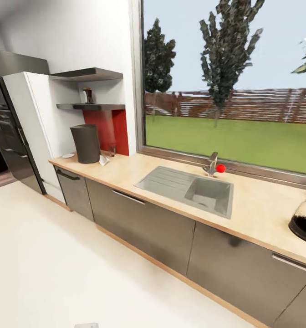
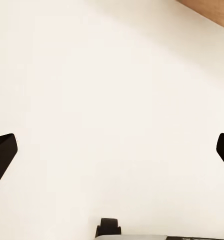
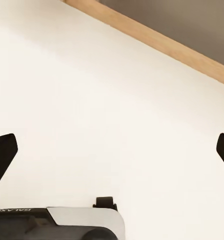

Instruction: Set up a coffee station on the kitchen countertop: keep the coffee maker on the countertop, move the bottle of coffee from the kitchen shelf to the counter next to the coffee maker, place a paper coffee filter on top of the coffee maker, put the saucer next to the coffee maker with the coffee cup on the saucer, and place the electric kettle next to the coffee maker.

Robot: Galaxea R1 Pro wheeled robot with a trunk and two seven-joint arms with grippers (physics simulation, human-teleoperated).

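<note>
The dark grey coffee maker [image 1: 85, 143] stands at the countertop's far left end. Above it, on the lower wall shelf [image 1: 91, 107], is the bottle of coffee [image 1: 88, 95]. A pale flat saucer [image 1: 68, 156] lies left of the maker. A small white item [image 1: 104, 160] and a small cup-like thing [image 1: 112, 149] sit on its right, too small to tell apart. The glass electric kettle [image 1: 305, 221] stands at the counter's right end. My left gripper [image 2: 112, 150] and right gripper [image 3: 112, 150] are both open over the pale floor, holding nothing.
A steel sink [image 1: 189, 189] with a faucet [image 1: 212, 164] and a red knob [image 1: 221, 168] is set in the wooden countertop [image 1: 257, 205] under a large window. Grey cabinets [image 1: 144, 223] run below. A white tall unit [image 1: 30, 118] and a dark oven column [image 1: 5, 132] stand at left.
</note>
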